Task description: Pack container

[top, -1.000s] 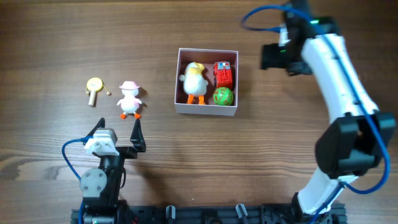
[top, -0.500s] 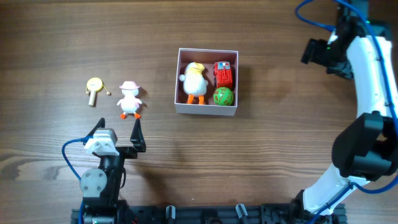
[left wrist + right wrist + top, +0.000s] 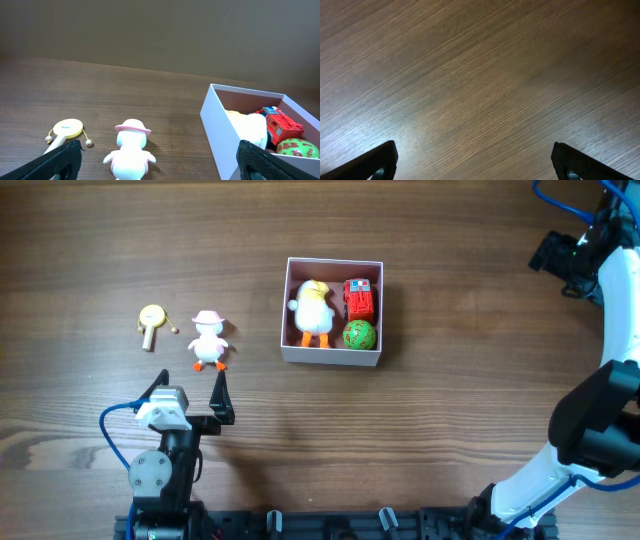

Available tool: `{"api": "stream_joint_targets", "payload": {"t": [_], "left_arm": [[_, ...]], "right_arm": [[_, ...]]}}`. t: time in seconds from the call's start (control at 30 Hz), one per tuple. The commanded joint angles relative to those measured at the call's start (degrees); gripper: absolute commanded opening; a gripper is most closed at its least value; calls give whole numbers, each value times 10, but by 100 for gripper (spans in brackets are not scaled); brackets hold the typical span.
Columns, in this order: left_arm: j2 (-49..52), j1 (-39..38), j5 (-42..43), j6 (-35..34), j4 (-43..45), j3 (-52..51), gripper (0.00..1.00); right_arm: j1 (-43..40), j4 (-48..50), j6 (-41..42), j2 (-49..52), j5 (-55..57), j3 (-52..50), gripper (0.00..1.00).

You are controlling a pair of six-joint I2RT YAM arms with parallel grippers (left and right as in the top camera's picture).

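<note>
The left arm is folded low over its base at the near left edge of the worktop [image 3: 450, 430]. Its pincer [image 3: 192, 383] points away from the base, fingers wide apart and holding nothing. In the left wrist view a duck [image 3: 208, 340] stands between the two fingertips and beyond them, not touching either.

The right arm rises from the near right edge and stretches to the far right corner, well apart from the toys. Its pincer [image 3: 475, 162] is spread wide too, with only bare wood between the fingers.

One container [image 3: 333, 357] sits near the middle of the worktop, to the right of the duck. It holds three toys:
- one white and yellow plush [image 3: 314, 310] on the left
- one red toy [image 3: 359, 298] at the far right
- one green ball [image 3: 359, 334] at the near right

Two toys lie outside it: the white duck in a pink hat, and one yellow drum [image 3: 151, 317] on a stick just to the duck's left.
</note>
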Motion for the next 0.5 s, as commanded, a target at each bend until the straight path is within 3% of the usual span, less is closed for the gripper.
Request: {"api": "stream_joint_targets", "payload": {"t": [0.0,0.47], "left_arm": [[-1,5,-5,5,0,-5,100],[-1,5,-5,5,0,-5,100]], "right_arm": [[-1,16,9,0,12,-32,100],[-1,97,8,0,12,-38,100]]}}
